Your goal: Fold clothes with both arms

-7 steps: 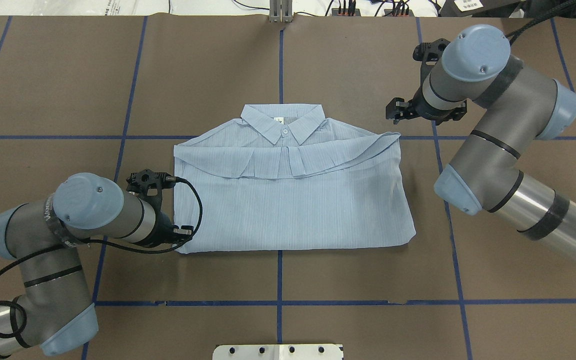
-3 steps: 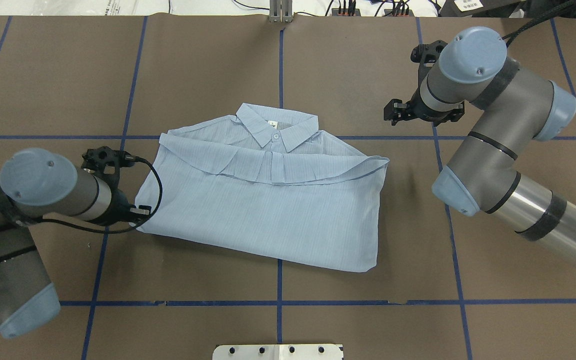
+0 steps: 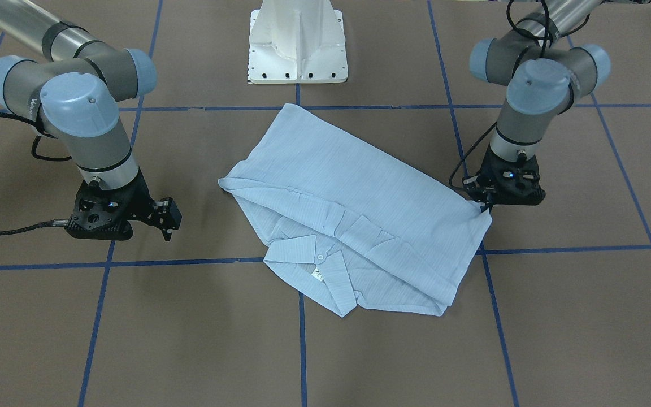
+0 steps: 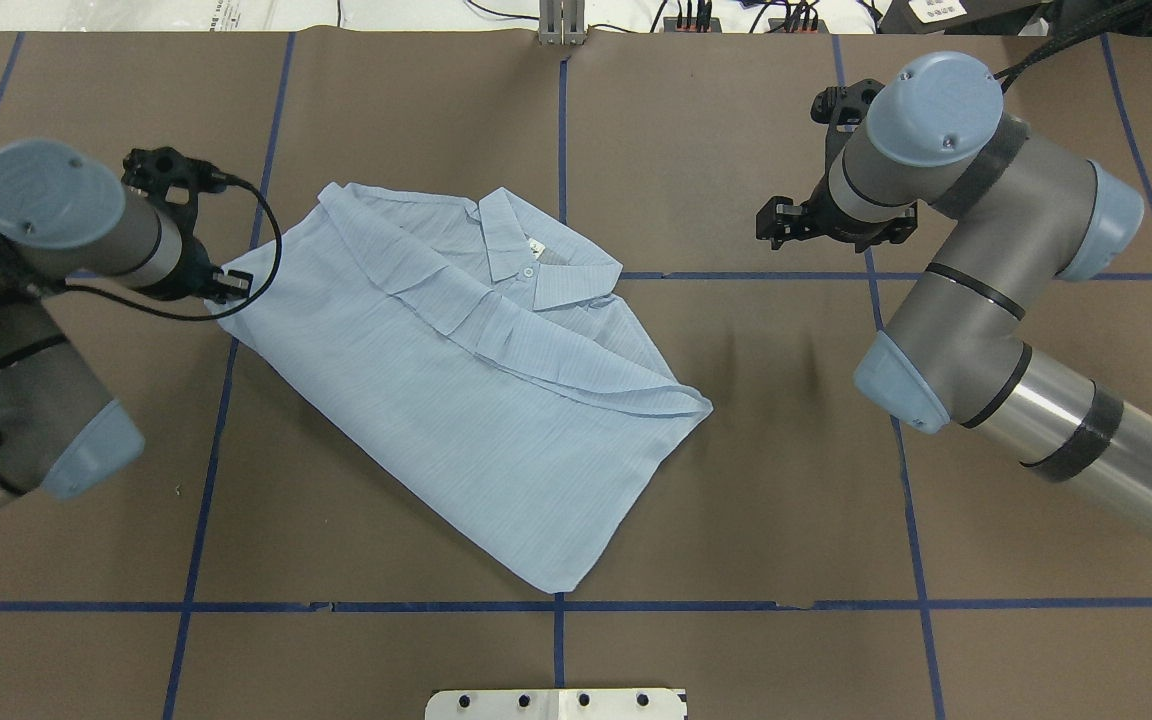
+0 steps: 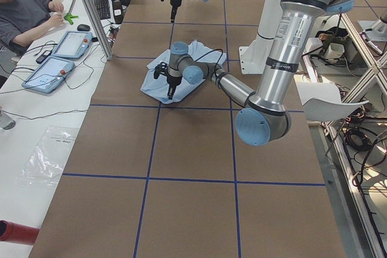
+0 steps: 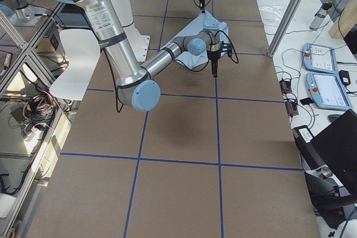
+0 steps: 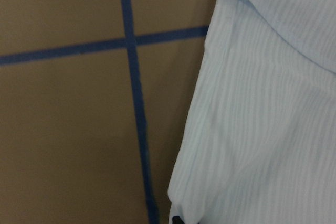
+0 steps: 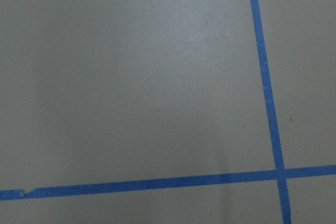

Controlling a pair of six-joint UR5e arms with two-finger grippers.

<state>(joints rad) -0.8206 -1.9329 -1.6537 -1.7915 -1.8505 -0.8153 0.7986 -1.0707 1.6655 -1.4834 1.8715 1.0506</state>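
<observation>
Big picture: on the bench [image 4: 766, 520] the shirt [image 4: 456, 410] lies folded but skewed, left of centre from overhead, with its collar [image 4: 548, 262] toward one o'clock. Your left pincer [image 4: 229, 284] is clamped on the shirt's ten o'clock corner. The right pincer [image 4: 772, 222] hangs spread and empty, well apart at two o'clock. My read is that you're turning the bundle clockwise. Drag low and slow so the layers don't slide apart, and bring the right in on the far corner to share the pull.
</observation>
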